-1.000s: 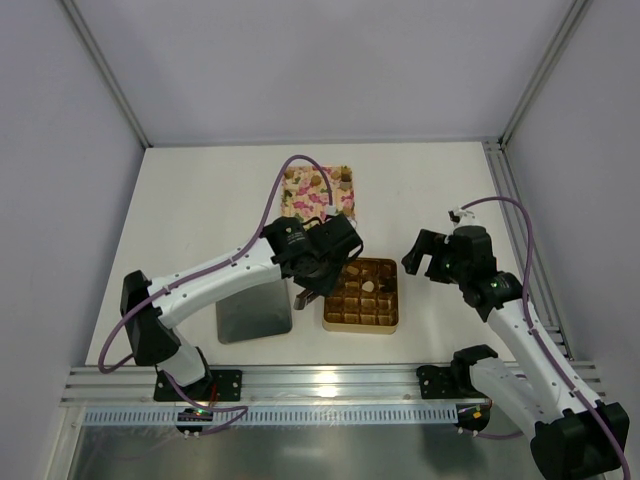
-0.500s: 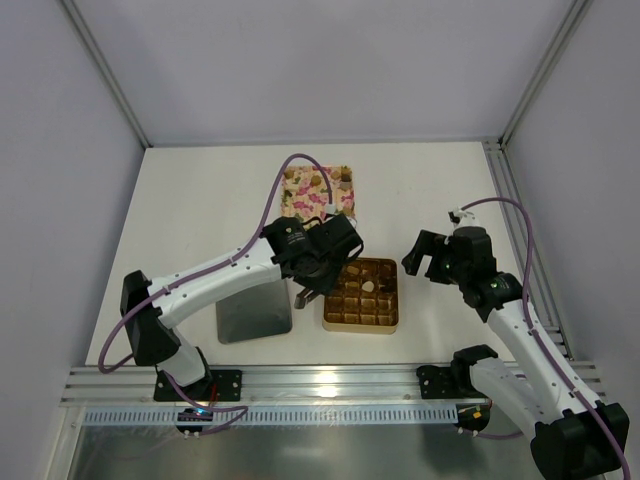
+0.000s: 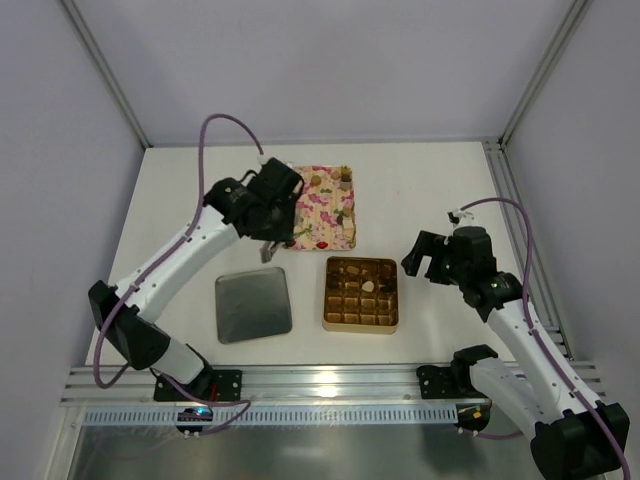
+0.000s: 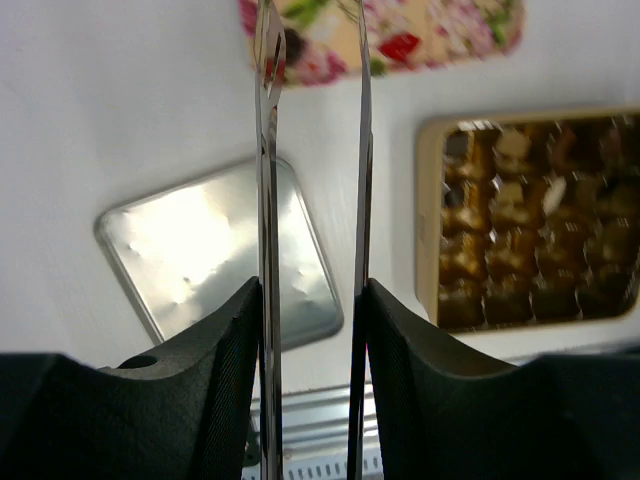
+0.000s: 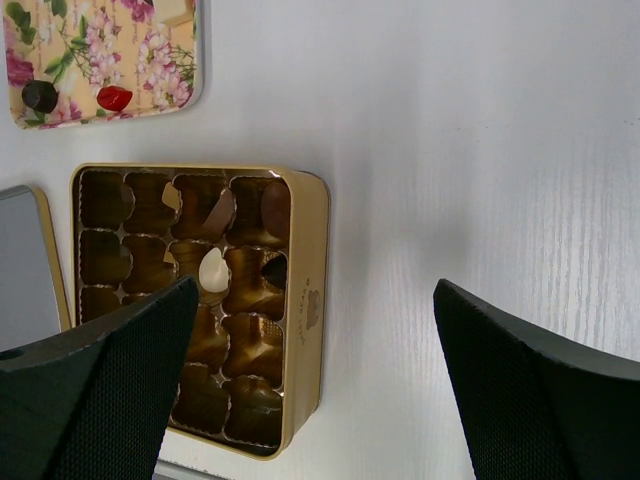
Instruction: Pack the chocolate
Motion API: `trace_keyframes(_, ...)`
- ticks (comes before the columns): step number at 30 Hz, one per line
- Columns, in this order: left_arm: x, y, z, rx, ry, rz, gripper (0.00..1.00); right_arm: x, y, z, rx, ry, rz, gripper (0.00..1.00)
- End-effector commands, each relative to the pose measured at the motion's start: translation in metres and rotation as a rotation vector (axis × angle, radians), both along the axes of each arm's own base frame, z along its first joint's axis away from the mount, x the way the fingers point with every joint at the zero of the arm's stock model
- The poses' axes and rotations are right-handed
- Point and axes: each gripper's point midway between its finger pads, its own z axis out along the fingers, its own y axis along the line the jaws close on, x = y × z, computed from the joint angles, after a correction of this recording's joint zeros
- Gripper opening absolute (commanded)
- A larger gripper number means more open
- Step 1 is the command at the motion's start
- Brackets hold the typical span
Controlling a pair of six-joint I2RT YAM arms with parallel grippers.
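Starting at the near edge of the tabletop (image 3: 420,190), a flat silver lid (image 3: 253,305) lies on the left. The gold box (image 5: 306,300) sits to its right, the two apart with a strip of bare surface between them. The box's grid holds chocolate (image 5: 212,270): one pale piece shows plainly in a middle cell, and a few brown pieces sit in the row nearest the tray. Most other cells look like bare gold liners, though the shine makes that hard to judge.

To the right of the box and apart from it, the right gripper (image 3: 425,258) hangs above the tabletop. Its jaws are spread wide with nothing between them, and its wrist view looks down on the box and the white surface beside it.

Farther back, the left arm reaches across the left side of the tabletop. The left gripper (image 3: 268,250) points down just beside the near left corner of the pink floral tray (image 3: 318,222). Its two long thin fingers (image 4: 266,200) stand parallel with a narrow gap, and nothing lies between them along the length that shows.

At the far end, the tray carries more chocolate, scattered loosely. Several brown and tan pieces lie along its far edge and right side, and a dark round one and a red one lie close to its near edge.
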Motion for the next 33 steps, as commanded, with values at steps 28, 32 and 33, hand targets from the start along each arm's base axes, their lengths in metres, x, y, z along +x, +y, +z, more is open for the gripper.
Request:
trace_keyframes(28,0.275,0.261,-0.162,0.049,0.092,0.714,0.71,-0.002,0.015,0.028,0.039,-0.047,0.097,1.00)
trace_keyframes(32,0.276,0.262,-0.166,0.040,0.099,0.711,0.76,-0.002,0.015,0.023,0.041,-0.040,0.097,1.00)
trace_keyframes(33,0.277,0.260,-0.167,0.037,0.100,0.709,0.77,-0.002,0.015,0.022,0.041,-0.035,0.097,1.00)
